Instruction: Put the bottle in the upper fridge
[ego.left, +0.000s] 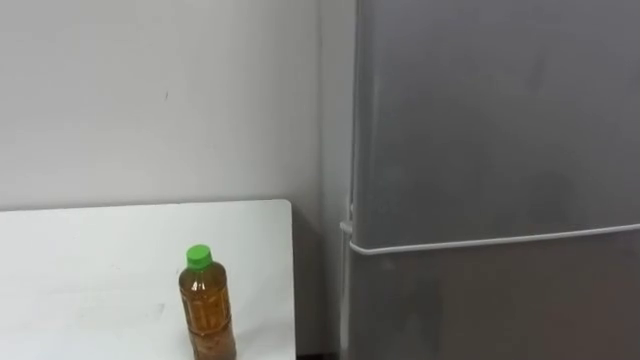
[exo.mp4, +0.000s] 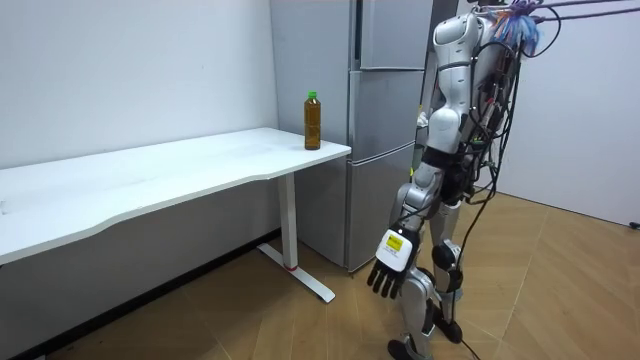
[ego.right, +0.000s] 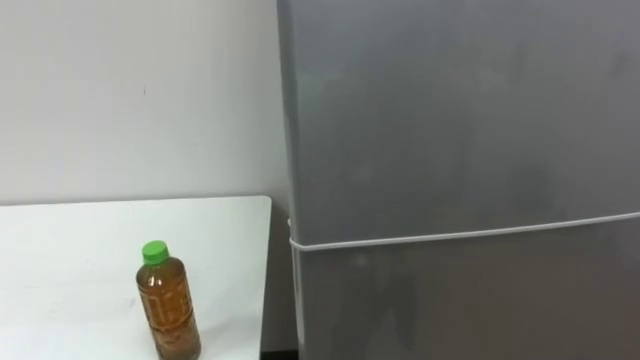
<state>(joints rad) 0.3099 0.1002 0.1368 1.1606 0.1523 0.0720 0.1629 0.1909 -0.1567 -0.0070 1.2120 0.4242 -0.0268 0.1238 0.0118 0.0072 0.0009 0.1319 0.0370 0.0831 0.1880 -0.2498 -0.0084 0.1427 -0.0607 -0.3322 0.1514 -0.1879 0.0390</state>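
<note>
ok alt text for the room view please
A humanoid robot stands on a wood floor facing a closed grey fridge, its left robot hand hanging open at its side. A green-capped bottle of brown liquid stands upright on the end of a long white table beside the fridge.

The fridge (ego.left: 490, 130) is shut: its upper door (ego.right: 450, 110) and lower door (ego.right: 460, 300) are both closed, so the way inside is barred. The bottle (ego.left: 207, 305) is stood near the end of the desk (ego.left: 90, 260), with bare top to its left and behind it and open air above. A narrow gap is left between desk edge and fridge; the back is closed by the wall (ego.left: 150, 90)
</note>
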